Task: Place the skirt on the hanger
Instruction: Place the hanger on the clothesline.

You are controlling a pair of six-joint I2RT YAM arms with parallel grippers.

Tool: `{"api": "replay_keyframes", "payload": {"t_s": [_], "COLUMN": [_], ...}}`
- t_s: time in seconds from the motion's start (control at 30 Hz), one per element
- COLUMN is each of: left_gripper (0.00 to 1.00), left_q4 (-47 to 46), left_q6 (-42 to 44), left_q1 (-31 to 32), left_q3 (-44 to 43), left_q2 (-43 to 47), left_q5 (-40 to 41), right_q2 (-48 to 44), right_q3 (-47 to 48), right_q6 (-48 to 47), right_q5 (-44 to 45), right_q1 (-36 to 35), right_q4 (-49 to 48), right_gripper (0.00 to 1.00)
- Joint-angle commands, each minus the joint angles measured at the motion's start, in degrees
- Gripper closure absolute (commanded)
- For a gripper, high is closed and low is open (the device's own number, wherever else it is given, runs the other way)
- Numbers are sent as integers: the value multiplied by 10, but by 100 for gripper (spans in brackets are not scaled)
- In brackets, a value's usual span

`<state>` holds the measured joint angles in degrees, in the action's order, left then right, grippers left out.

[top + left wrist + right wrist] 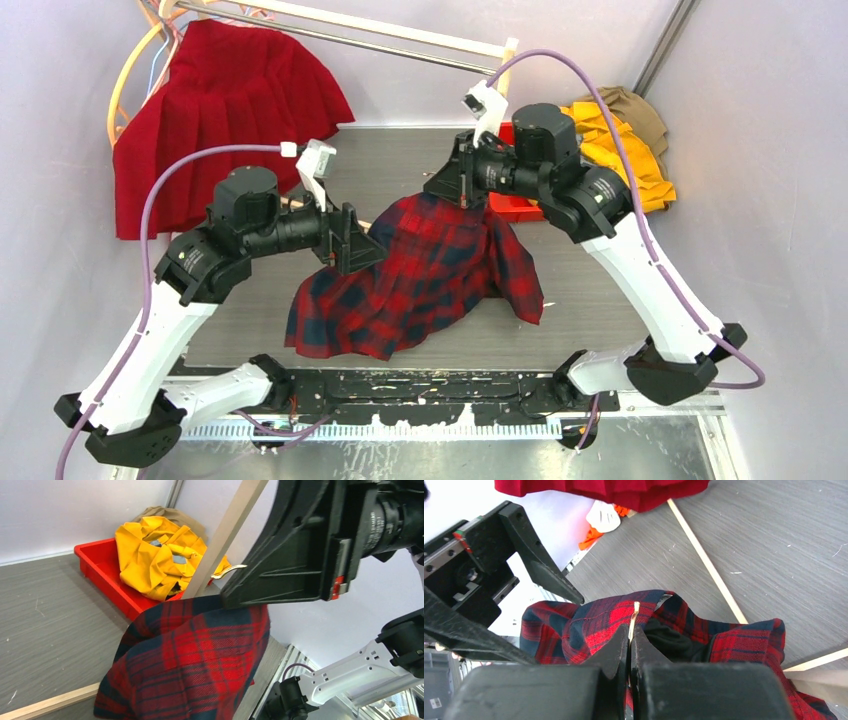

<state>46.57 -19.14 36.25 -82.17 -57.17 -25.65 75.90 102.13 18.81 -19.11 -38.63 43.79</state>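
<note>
The bright-red pleated skirt point(215, 110) hangs at the back left, and its hem shows at the top of the right wrist view point(614, 487). My right gripper point(455, 195) point(630, 630) is shut on a thin cream strip of the hanger point(634, 615). The hanger's curved hook point(230, 571) pokes out beside that gripper. A red-and-black plaid skirt point(420, 280) drapes over the hanger and hides the rest of it. My left gripper point(372, 248) point(555, 630) stands open at the skirt's left edge, holding nothing.
A red bin point(515, 205) at the back right holds a yellow garment point(620, 150), with brown cloth point(635, 105) behind. A wooden rail point(380, 35) runs along the back, with orange and cream hangers point(125, 80) at its left end. Thin wooden strips point(706, 562) lie on the grey table.
</note>
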Motion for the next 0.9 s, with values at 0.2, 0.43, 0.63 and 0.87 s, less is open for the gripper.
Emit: {"api": "replay_keyframes", "payload": {"t_s": [0.2,0.43,0.63,0.87], "left_gripper": [14,14,15,33], "left_q4": [-39,-38,-41,-44], "left_q6": [42,75,97,125], "left_q1": [40,77,134,220], "left_q3": [8,9,-5,-9], "left_q2": [-16,-24,-44,-64], "left_q5": [45,128,191,293], "right_q2": [14,22,31,35], "right_q3": [61,88,100,114], "right_q6": [0,0,5,14], "right_q5": [22,23,29,38], "right_q1": [-41,-68,-87,-94], "right_q4": [-56,-47,-51,-59], "right_gripper": [99,99,99,99]}}
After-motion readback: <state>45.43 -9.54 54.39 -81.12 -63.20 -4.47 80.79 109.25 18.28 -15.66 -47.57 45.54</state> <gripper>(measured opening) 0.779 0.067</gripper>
